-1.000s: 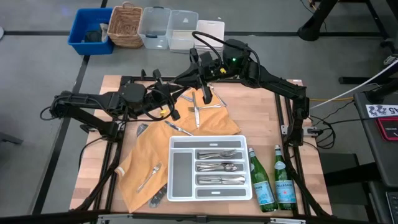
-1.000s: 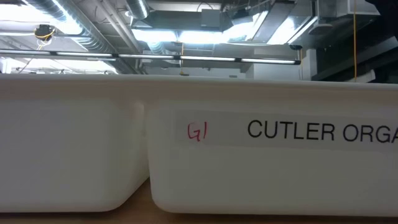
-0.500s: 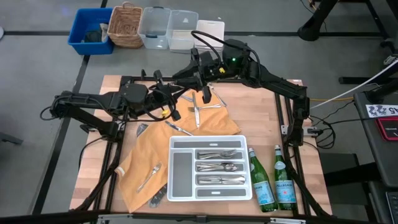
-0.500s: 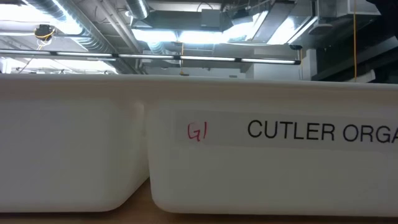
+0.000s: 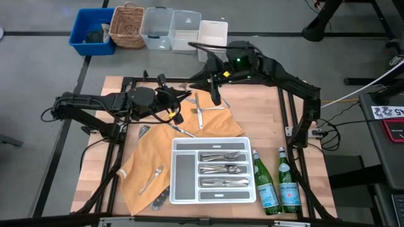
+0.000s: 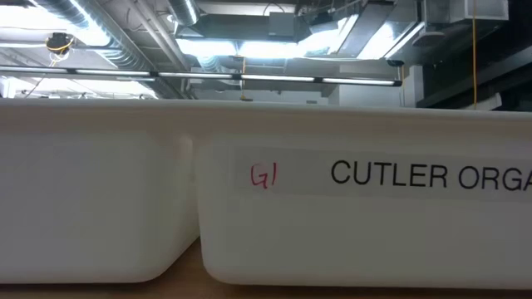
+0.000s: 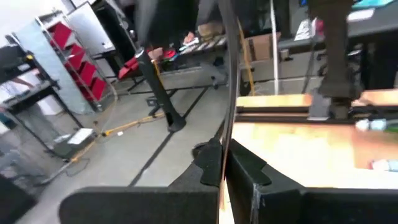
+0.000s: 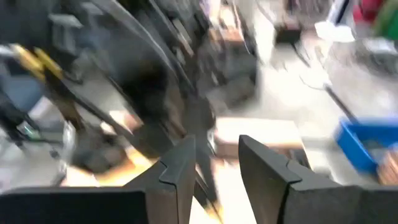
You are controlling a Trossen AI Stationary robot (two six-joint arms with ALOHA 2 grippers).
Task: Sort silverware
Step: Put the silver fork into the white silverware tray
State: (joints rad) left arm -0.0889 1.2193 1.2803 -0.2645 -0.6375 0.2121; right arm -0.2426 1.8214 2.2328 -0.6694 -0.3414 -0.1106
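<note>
The silverware (image 5: 199, 113) is slim, shiny and flat — much already lies sorted in the white tray (image 5: 177, 189), with loose pieces scattered on the tan cloth (image 5: 142, 173) over the worktop (image 5: 265, 132). Both arms crowd its far end: the right pincer (image 5: 214, 98), fingers apart and empty, could snag the left pincer (image 5: 178, 107) — whether that one grips anything I cannot tell.
</note>
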